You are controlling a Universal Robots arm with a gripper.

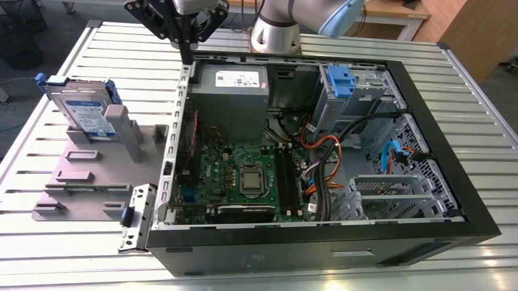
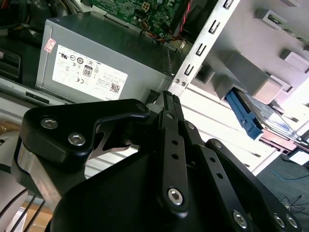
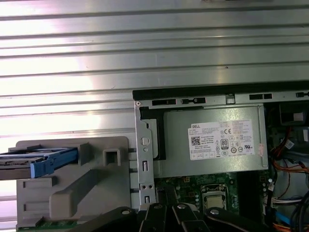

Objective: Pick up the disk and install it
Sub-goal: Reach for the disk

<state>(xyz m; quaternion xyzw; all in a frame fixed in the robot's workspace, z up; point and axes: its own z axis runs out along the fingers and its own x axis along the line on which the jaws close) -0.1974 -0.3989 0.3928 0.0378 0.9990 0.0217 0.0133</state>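
Silver disk (image 1: 85, 112) on edge in grey holder (image 1: 81, 177) beside open computer case (image 1: 307, 248)

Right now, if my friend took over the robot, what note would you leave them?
The gripper is shut and holds nothing. It hangs over the edge of the open computer case, beside the grey power supply.
The disk stands on edge in the grey holder on the table, at the exterior view's left, apart from the gripper.
Done: nothing that shows; the disk is untouched.
Left: the disk is not yet picked up or installed.
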